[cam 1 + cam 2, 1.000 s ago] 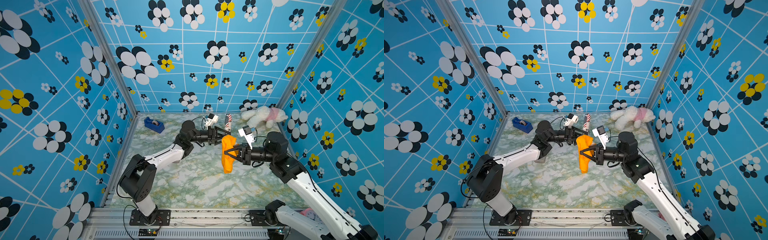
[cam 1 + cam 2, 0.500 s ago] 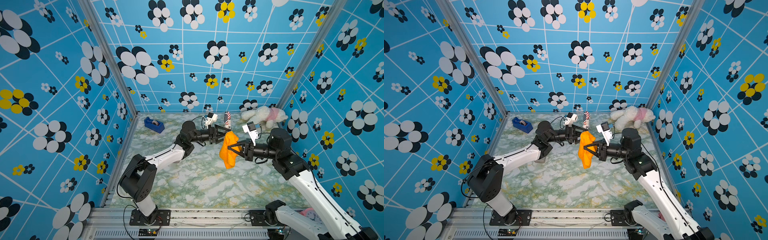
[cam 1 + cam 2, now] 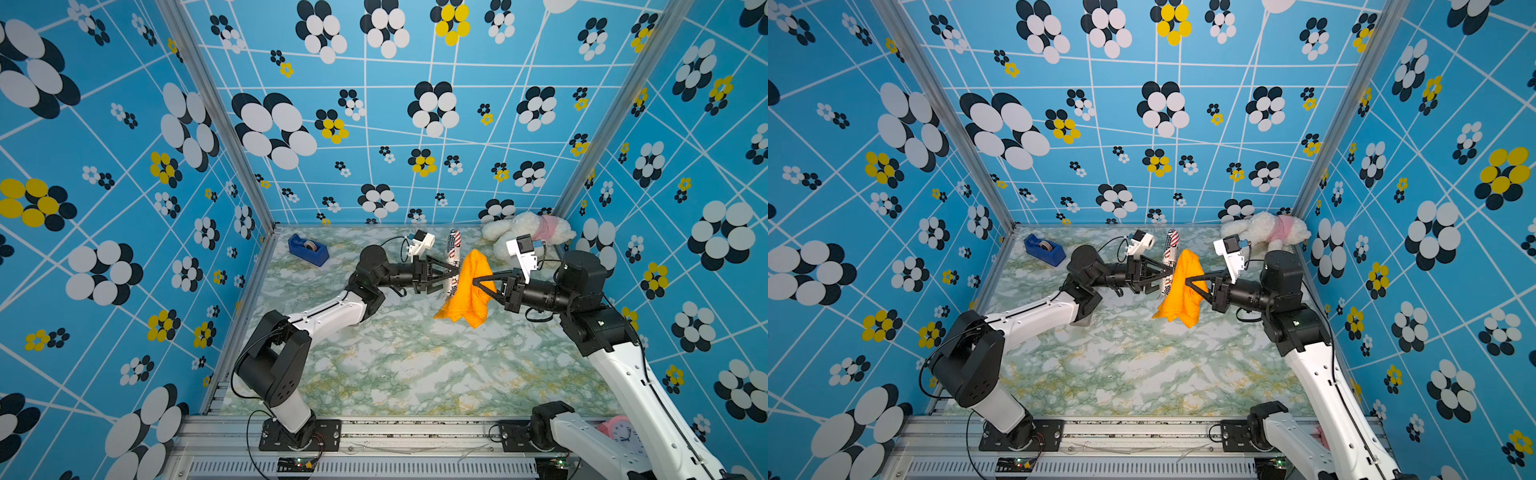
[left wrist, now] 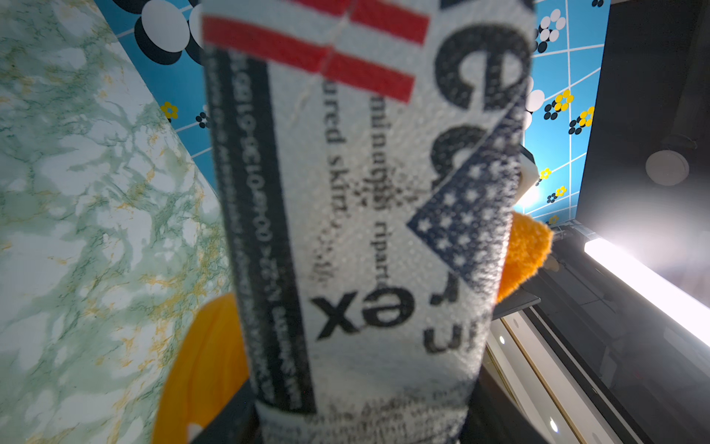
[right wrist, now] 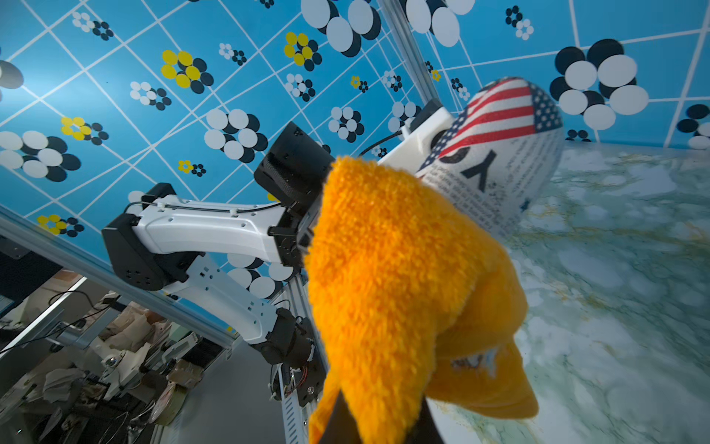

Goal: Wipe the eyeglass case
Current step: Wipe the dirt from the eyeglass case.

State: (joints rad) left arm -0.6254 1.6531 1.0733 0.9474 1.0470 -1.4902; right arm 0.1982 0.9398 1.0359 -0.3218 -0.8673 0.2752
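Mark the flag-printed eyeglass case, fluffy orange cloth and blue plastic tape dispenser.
flag-printed eyeglass case (image 3: 454, 243): in a top view, upper end.
fluffy orange cloth (image 3: 459, 305): in a top view, lower half.
blue plastic tape dispenser (image 3: 301, 250): in a top view, body.

I am looking at the eyeglass case (image 3: 454, 244) in my left end effector (image 3: 457, 272): it is showing white with black newsprint lettering, red stripes and a navy patch of white stars. The cloth (image 3: 465, 291) at my right end effector (image 3: 474, 281) is showing plain orange. Beneath both, the counter (image 3: 415, 365) is showing pale green marbling with white patches and yellow veins. Well apart from the left end effector, the tape dispenser (image 3: 303, 251) is reading dark blue. Behind the right one, the plush toy (image 3: 515, 226) is showing white with a pink top.
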